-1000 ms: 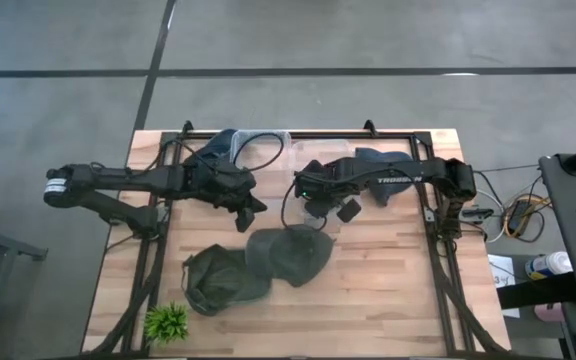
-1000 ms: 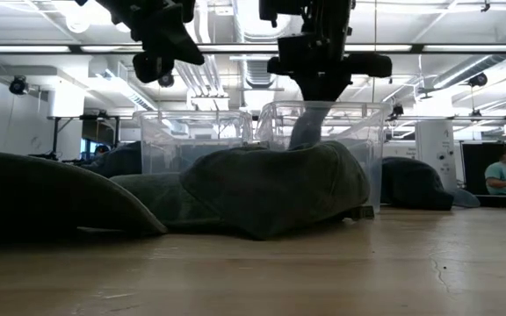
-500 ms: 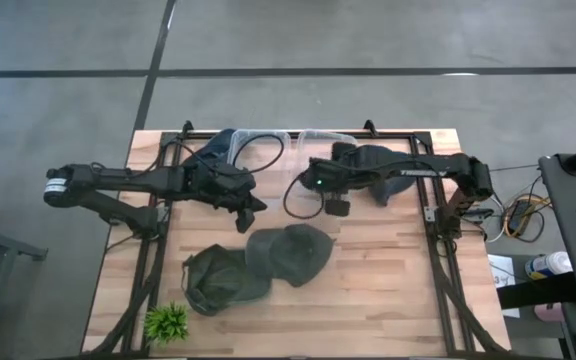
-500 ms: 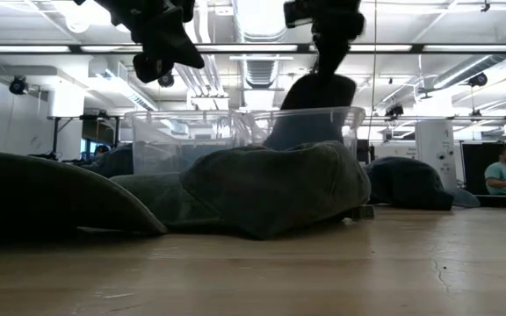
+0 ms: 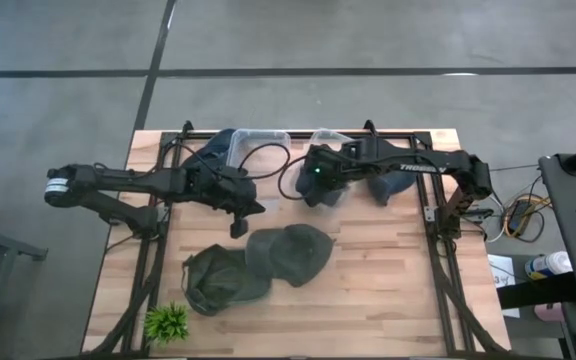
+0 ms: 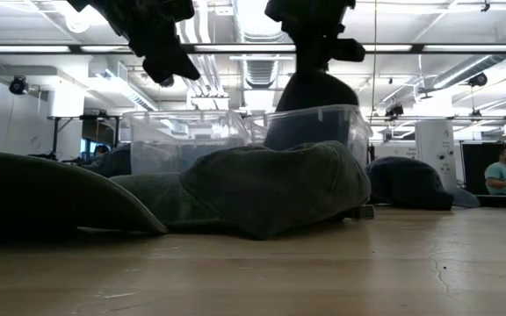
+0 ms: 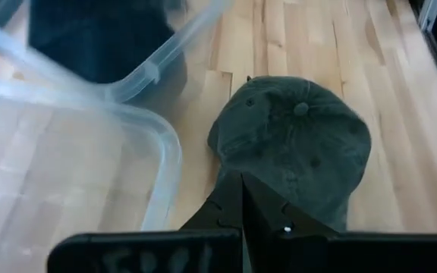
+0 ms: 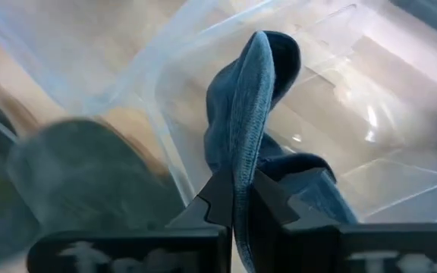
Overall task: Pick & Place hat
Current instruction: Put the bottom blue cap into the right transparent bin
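Observation:
My right gripper (image 5: 325,192) (image 8: 237,188) is shut on a blue denim hat (image 8: 253,91) that shows dark in the low view (image 6: 310,98), hanging over a clear bin (image 8: 332,114) (image 6: 319,132) at the table's far side. My left gripper (image 5: 238,222) (image 7: 241,186) hovers shut and empty above the wood, just left of a green hat (image 5: 290,252) (image 7: 298,140) lying crown up. A second green hat (image 5: 223,280) lies beside it on the table. Another clear bin (image 5: 260,143) is empty, and a dark blue hat (image 5: 218,152) lies to its left. My right gripper pinches a folded edge of the blue hat (image 8: 240,163) between its two fingers, which come from above and point steeply down. The cloth stands doubled past the fingertips. The hat is lifted clear of the table and hangs slack over the bin.
Another blue hat (image 5: 386,178) lies on the table at the far right. A small green plant (image 5: 166,322) stands at the near left corner. Black frame rails (image 5: 438,240) run along both sides. Bare wood lies near the front right. A person (image 6: 503,171) is in the room behind.
My right gripper has risen and gone toward the far edge, rolling its wrist strongly, and the blue hat has gone up with it, from low behind the bin wall to above its rim. My left gripper has rolled a little in place.

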Controlling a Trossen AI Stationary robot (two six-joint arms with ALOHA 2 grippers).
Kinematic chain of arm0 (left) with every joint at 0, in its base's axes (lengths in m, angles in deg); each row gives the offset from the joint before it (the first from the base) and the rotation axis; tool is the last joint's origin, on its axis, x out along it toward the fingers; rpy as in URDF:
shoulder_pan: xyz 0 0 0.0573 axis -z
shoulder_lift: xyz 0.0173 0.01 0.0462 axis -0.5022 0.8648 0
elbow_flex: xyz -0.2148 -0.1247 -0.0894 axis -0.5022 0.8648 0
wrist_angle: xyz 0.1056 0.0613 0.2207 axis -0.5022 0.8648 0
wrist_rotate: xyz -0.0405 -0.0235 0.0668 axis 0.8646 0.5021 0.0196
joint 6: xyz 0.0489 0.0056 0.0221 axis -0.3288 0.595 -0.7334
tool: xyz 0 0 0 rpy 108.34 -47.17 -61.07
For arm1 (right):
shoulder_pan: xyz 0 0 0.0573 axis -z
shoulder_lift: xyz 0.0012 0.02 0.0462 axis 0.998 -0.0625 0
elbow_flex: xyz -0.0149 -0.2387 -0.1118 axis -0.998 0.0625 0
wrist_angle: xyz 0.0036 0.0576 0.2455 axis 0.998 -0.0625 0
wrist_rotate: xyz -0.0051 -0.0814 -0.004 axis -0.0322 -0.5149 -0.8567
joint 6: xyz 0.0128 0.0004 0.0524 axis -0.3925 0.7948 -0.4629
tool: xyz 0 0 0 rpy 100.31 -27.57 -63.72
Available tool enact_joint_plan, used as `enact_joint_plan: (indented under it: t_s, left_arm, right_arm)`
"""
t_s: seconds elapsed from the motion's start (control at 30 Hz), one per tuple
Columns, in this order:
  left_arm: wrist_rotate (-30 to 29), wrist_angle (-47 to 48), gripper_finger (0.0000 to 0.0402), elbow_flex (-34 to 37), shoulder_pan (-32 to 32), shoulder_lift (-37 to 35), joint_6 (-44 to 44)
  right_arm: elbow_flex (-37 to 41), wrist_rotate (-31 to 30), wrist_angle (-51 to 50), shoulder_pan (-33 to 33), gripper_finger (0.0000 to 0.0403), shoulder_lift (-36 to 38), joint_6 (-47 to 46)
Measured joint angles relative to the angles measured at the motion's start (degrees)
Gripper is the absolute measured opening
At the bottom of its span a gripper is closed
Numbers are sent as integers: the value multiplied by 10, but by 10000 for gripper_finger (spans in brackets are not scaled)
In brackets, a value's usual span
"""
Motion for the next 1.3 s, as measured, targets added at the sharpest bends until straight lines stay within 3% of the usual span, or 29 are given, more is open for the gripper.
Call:
enact_joint_plan:
  t_s: [0.4,0.6,0.87,1.07,1.3]
  left_arm:
    - [0,9,0,0,-1,1,-73]
    - [1,21,0,0,-1,1,-84]
    - [1,21,0,0,-1,1,-83]
    - [1,22,0,0,0,1,-78]
    - [1,21,0,0,0,0,-71]
  right_arm:
    - [130,34,227,-2,105,0,-115]
    - [150,32,258,-14,162,-1,-159]
    - [182,-15,271,-23,204,0,-179]
    - [134,-17,260,-26,216,3,-95]
    - [56,-25,117,-28,212,7,4]
